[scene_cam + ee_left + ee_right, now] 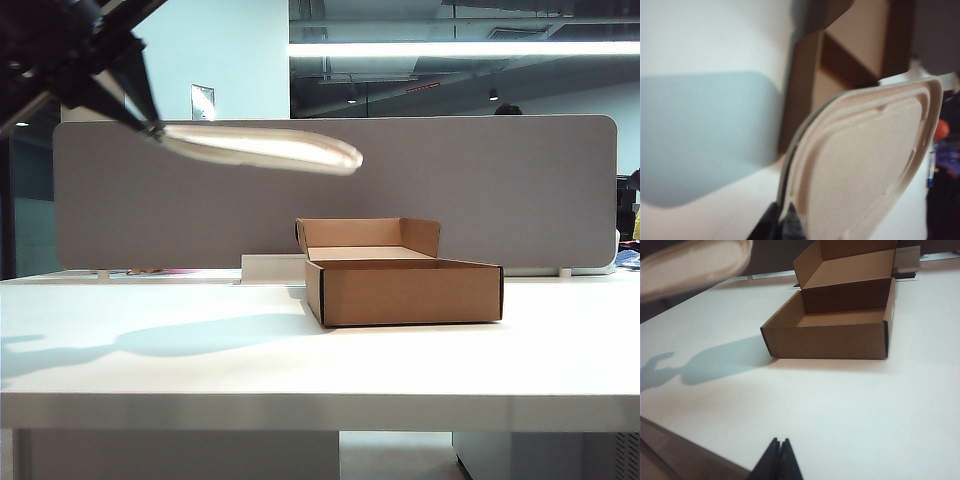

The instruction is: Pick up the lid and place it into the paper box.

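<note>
Blurred lid (pixel 692 265) cut off at edge; right tool (pixel 779 460) mostly out of frame.

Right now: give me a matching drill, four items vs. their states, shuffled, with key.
Items:
1. lid
2. paper box
3. left end effector
4. right end effector

States:
A. shut on nothing, low over the table
B. held in the air, left of and above the box
C. on the table, empty, rear flap upright
D. clamped on the lid's edge

Pairs: 1-B, 2-C, 3-D, 4-A
</note>
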